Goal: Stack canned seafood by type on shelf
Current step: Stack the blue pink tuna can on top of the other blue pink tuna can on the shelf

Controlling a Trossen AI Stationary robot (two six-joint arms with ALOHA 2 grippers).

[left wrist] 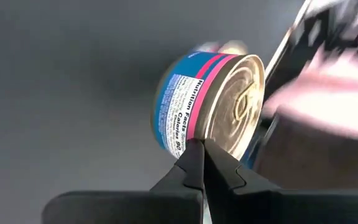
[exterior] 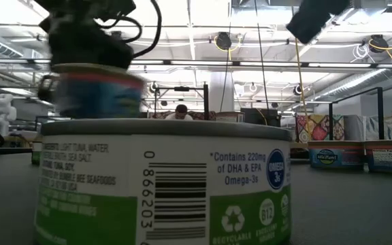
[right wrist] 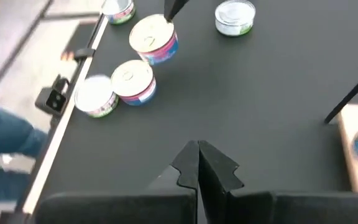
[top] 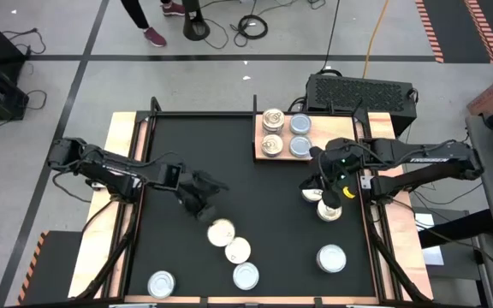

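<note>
Right now my biggest worry sits on the black table (top: 255, 214) itself: most tins are loose there, well apart from the wooden shelf (top: 260, 137) at the far right, which carries tins (top: 286, 133) in a two-by-two block, with a stack of two at the back left.

From the high view, a line of three cans (top: 233, 252) runs diagonally near the middle front. The left gripper (left wrist: 199, 163) is just beside the top one, the blue-and-pink tuna can (left wrist: 210, 102), and I see its fingers pressed together on its rim, holding it off the table. If I push forward like this, I judge that can will move along with the gripper.

The right gripper (right wrist: 198, 160) is pressed together too but holds nothing, hovering over bare table. In the high view two tins (top: 322, 202) lie under that arm; I think a careless descent could knock them.

Smaller still: mixing label colours on the shelf would spoil the sorting.
</note>
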